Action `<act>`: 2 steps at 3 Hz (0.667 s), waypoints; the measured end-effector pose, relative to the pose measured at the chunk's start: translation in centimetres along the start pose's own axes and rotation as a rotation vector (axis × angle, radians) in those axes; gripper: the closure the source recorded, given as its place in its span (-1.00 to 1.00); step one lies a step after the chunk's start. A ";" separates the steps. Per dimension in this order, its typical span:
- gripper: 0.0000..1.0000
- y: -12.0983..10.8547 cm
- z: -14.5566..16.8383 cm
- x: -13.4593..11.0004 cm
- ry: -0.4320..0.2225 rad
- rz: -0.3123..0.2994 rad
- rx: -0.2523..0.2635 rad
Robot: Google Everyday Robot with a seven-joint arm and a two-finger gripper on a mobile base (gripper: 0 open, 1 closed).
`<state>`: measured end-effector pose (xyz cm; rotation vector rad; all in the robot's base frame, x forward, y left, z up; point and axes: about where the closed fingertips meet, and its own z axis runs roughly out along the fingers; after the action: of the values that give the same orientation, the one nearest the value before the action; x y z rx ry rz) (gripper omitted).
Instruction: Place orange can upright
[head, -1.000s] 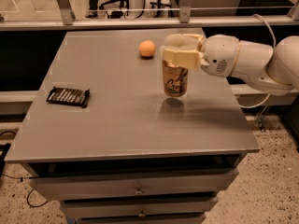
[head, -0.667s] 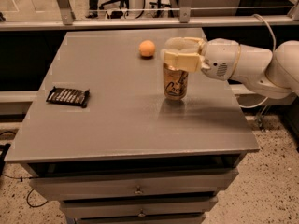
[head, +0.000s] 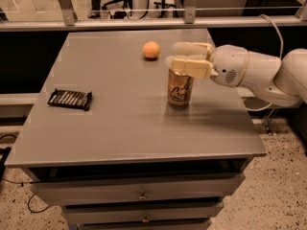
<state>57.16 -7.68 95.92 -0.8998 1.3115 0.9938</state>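
The orange can (head: 180, 88), gold with white patches and dark cursive lettering, stands upright on the grey table (head: 120, 123), right of its middle. My gripper (head: 190, 57) reaches in from the right on a white arm (head: 254, 71). Its pale fingers (head: 191, 67) straddle the can's top rim, one in front and one behind, opening to let go of it. The can's top end is hidden by the fingers.
A small round orange ball (head: 151, 50) lies behind and left of the can. A dark wrapped snack bar (head: 70, 99) lies near the table's left edge. Drawers sit under the tabletop. A rail and glass run behind the table.
The gripper and the can have come down slightly, and the can's base now rests on the table. The ball and the snack bar have not moved.
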 end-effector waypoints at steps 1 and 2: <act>-0.98 0.0 -0.2 0.2 -0.001 0.004 0.003; -1.00 0.3 -0.8 -0.7 0.018 -0.022 0.020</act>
<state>56.65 -8.38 96.56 -0.9083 1.3219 0.9563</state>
